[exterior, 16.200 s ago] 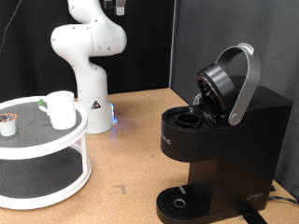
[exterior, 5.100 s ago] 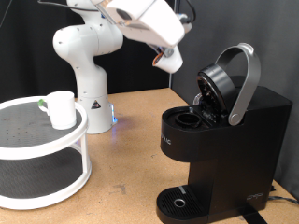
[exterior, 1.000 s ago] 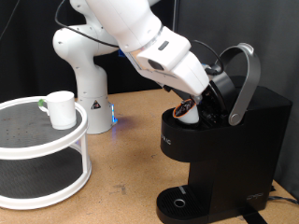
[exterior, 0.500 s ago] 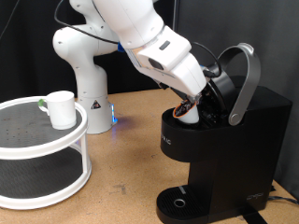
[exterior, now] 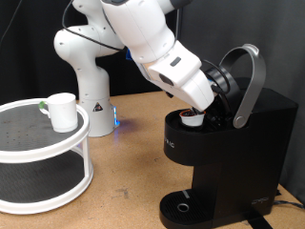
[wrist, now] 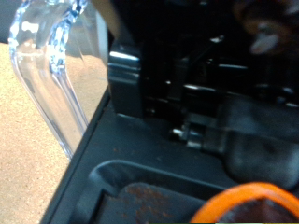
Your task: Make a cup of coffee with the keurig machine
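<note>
The white arm slants down from the exterior view's top, its gripper [exterior: 203, 103] poised over the open brew chamber of the keurig machine [exterior: 233, 153] where a pod [exterior: 193, 118] sits, fingers' spread impossible to tell, while the cup [exterior: 63, 112] stands on the round shelf [exterior: 48, 153] at the left.

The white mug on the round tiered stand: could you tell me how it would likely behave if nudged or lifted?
The white mug looks rigid and probably light, being small. Standing upright on its flat base on the stand, it should slide rather than roll. A high push might tip it, and if ceramic it could chip.
</note>
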